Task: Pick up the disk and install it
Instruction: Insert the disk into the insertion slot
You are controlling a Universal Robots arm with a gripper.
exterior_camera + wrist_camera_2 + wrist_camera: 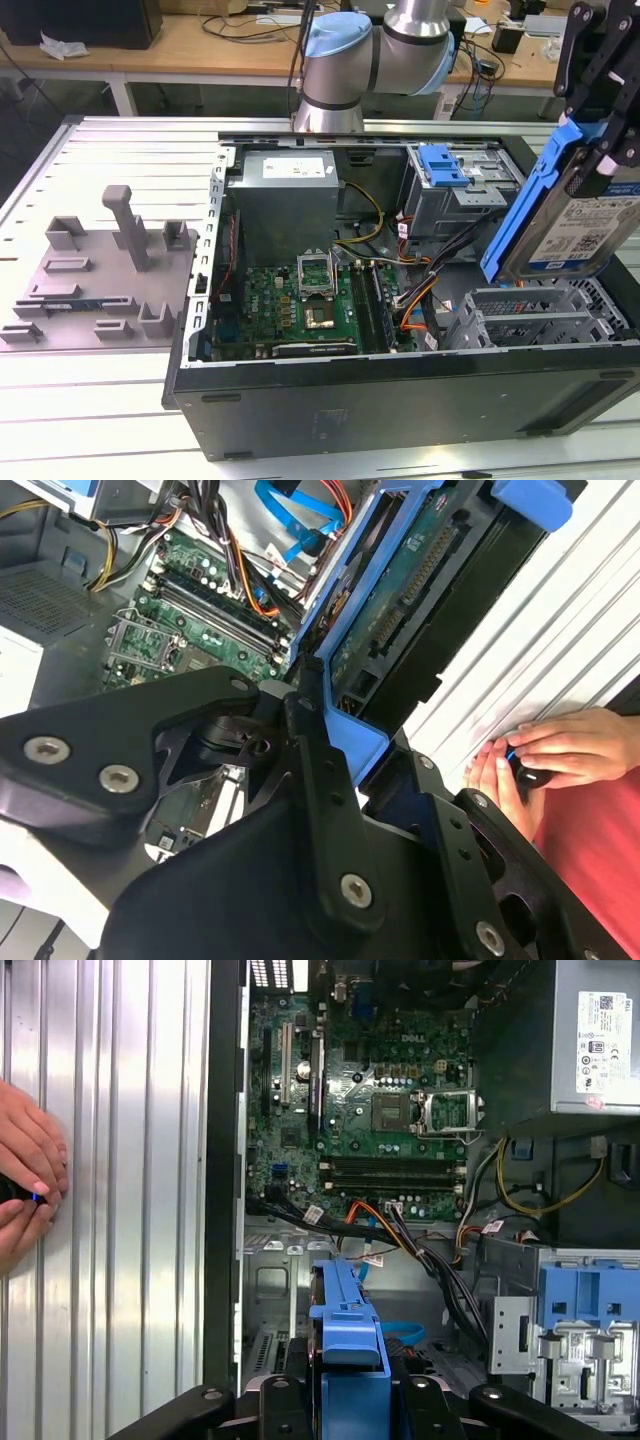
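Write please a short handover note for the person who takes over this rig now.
Gripper: shut on the disk, held tilted in the air above the open computer case, at the exterior view's right.
Done: the disk is picked up.
Left: it is not installed; it is not in the drive cage.
Note: a person's hands are at the table beside the case.

Silver-grey arm [372, 55] w/ light-blue joint caps; black gripper [372, 755], linkage bars, silver screw heads.
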